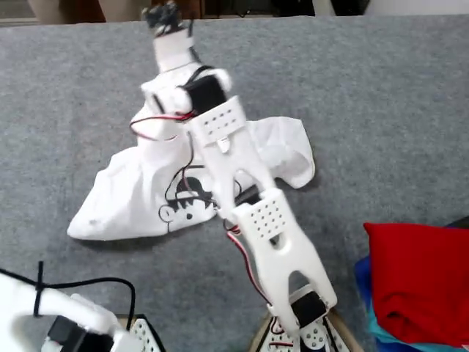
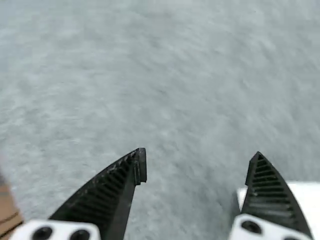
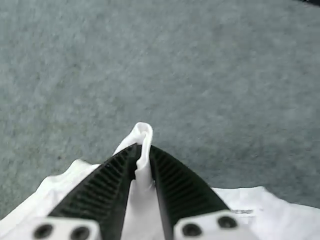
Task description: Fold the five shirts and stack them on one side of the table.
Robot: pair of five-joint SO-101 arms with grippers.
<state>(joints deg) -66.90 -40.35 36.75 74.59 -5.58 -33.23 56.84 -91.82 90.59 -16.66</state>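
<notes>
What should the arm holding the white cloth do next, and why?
Probably draw the pinched edge back across the white shirt to fold it: the right gripper is shut on a fold of it, while the rest lies crumpled and unfolded on the table.

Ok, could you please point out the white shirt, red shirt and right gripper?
white shirt (image 1: 124, 199), high view, flat body.
red shirt (image 1: 418, 282), high view, its middle.
right gripper (image 3: 143, 150), right wrist view, between fingertips.

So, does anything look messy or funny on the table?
Yes. The white shirt in the middle of the table lies crumpled and lopsided, not folded, and the right gripper pinches a bit of its fabric. The red shirt on the stack at the side looks neater.
</notes>
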